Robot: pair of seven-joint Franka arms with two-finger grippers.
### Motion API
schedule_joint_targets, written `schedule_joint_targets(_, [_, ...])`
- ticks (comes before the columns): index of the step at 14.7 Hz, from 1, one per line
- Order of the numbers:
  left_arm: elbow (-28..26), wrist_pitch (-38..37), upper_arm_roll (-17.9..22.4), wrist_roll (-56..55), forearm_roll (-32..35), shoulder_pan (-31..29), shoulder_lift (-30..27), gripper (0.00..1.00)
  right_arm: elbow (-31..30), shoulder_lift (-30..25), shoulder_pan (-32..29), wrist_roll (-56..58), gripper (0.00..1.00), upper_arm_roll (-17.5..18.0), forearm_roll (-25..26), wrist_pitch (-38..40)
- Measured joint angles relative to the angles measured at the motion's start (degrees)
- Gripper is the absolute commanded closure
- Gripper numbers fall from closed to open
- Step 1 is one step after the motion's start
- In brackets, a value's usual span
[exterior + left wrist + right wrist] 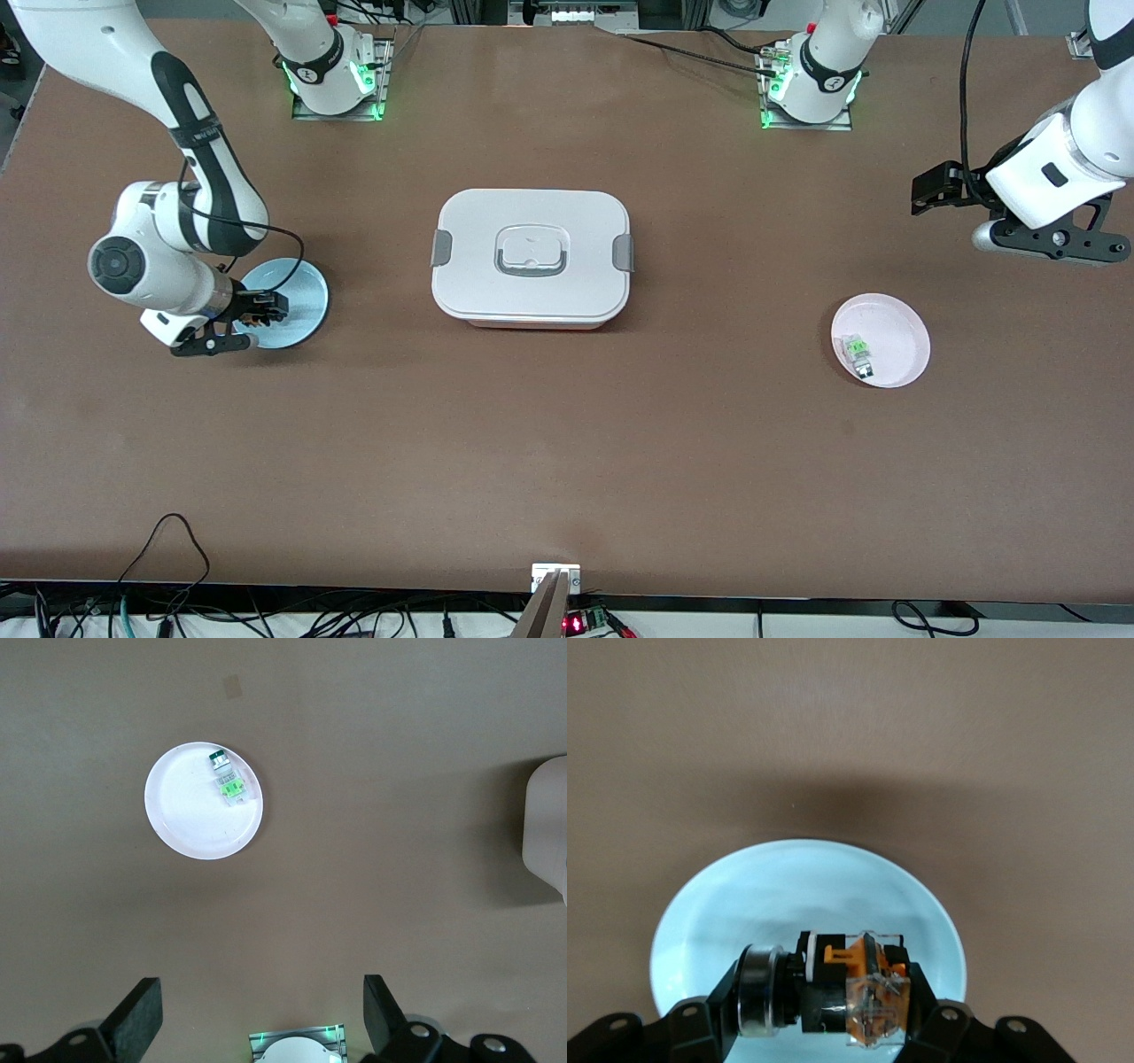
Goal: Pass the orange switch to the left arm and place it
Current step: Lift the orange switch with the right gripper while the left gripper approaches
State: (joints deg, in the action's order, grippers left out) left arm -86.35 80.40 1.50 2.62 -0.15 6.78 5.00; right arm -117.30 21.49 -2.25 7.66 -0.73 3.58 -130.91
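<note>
— Where is the box [532, 257]?

— In the frame's centre, between both plates, so I must carry around it.

— And the arms?

— My left gripper [262, 1014] waits wide apart at the upper right. My right gripper [824, 1001], lower left, is clamped on the orange switch [855, 988] over the blue plate [744, 904].

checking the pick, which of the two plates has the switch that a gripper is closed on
The pale blue plate at the right arm's end: the right gripper is shut on the orange switch over it. The pink plate's green switch lies untouched.
</note>
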Motion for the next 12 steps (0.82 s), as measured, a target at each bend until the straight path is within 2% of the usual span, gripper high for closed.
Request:
schedule_joint_targets(4, [0.0, 0.0, 0.0, 0.0, 0.0, 0.0, 0.0, 0.00, 8.7, -2.7, 0.0, 1.8, 0.60, 0.3, 0.0, 9.3])
schedule_joint_targets(12, [0.0, -0.3, 0.0, -0.2, -0.7, 0.0, 0.0, 0.00, 16.6, -5.6, 0.1, 4.8, 0.58, 5.7, 0.0, 10.8])
